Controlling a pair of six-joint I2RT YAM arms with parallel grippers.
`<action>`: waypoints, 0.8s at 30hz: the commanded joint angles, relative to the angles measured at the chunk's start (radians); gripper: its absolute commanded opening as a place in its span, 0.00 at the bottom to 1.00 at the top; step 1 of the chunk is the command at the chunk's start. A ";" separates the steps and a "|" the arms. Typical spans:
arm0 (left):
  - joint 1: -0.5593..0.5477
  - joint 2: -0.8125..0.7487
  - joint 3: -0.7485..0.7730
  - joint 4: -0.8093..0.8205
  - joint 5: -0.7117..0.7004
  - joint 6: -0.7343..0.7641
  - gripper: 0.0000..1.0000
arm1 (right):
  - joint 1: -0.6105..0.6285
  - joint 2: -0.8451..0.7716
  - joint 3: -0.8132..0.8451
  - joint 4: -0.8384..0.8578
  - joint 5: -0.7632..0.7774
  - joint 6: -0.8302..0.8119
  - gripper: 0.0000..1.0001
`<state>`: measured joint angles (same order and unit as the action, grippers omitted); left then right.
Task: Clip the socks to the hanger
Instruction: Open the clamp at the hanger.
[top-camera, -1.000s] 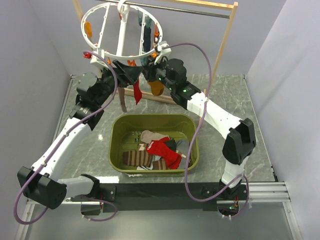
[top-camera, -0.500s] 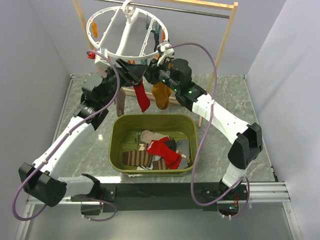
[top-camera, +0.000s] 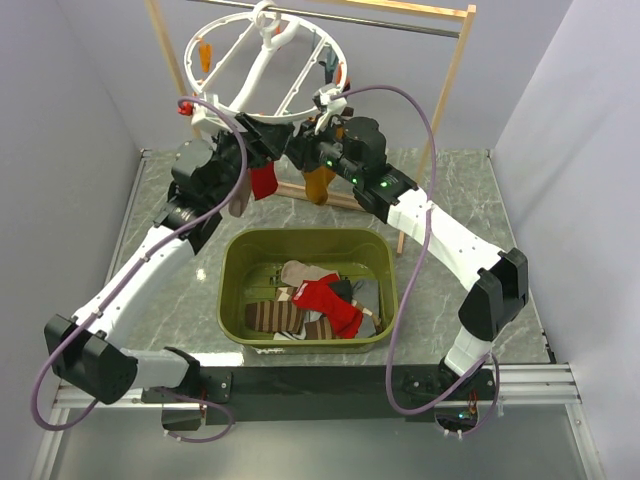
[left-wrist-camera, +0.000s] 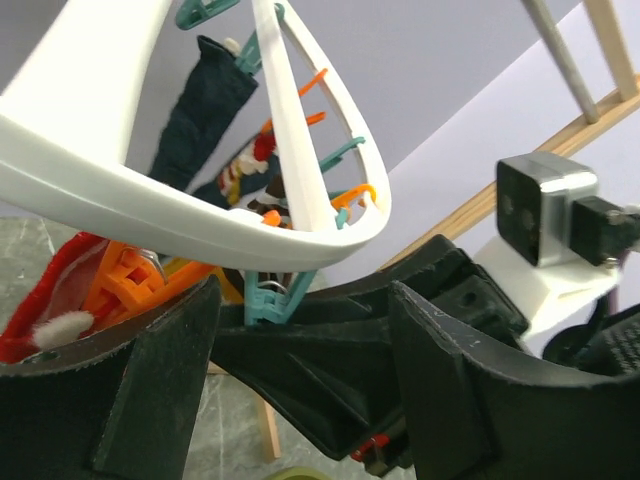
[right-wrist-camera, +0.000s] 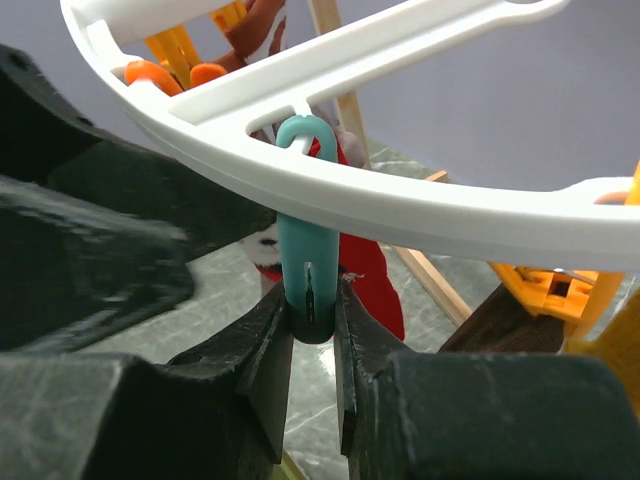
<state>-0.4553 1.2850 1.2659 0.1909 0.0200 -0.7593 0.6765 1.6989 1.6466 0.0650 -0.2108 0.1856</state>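
Note:
The white ring hanger (top-camera: 262, 62) hangs tilted from the rack's rod. My right gripper (right-wrist-camera: 312, 330) is shut on a teal clip (right-wrist-camera: 306, 262) that dangles from the ring (right-wrist-camera: 400, 205). A red sock (right-wrist-camera: 368, 275) hangs just behind it. My left gripper (left-wrist-camera: 305, 375) stands open under the ring (left-wrist-camera: 150, 205), facing the right gripper's black body and that teal clip (left-wrist-camera: 272, 300). The red sock (left-wrist-camera: 45, 325) and an orange clip (left-wrist-camera: 128, 282) lie outside its left finger (left-wrist-camera: 150, 390). From above, red (top-camera: 263, 182), mustard (top-camera: 318, 183) and grey-taupe (top-camera: 240, 196) socks hang from the ring. A dark navy sock (left-wrist-camera: 200, 110) hangs farther back.
An olive bin (top-camera: 232, 290) on the marble table holds several more socks, among them a red one (top-camera: 325, 298) and a brown striped one (top-camera: 275, 316). The wooden rack's post (top-camera: 452, 85) and metal rod (top-camera: 400, 22) stand behind the hanger. Purple cables loop beside both arms.
The hanger has swung right and tilted. Both grippers have stayed at the ring's near rim. The red sock has shifted left, under the left gripper.

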 joint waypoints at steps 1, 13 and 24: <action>-0.002 0.022 0.044 0.031 -0.017 0.035 0.73 | 0.006 -0.044 0.024 -0.037 -0.061 -0.017 0.16; 0.033 0.053 0.033 0.127 0.057 0.086 0.73 | 0.006 -0.041 0.044 -0.057 -0.087 -0.029 0.16; 0.052 0.094 0.052 0.142 0.184 0.140 0.67 | 0.006 -0.030 0.065 -0.057 -0.093 -0.031 0.16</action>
<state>-0.4137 1.3762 1.2739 0.2893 0.1383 -0.6624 0.6750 1.6985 1.6600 0.0235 -0.2539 0.1711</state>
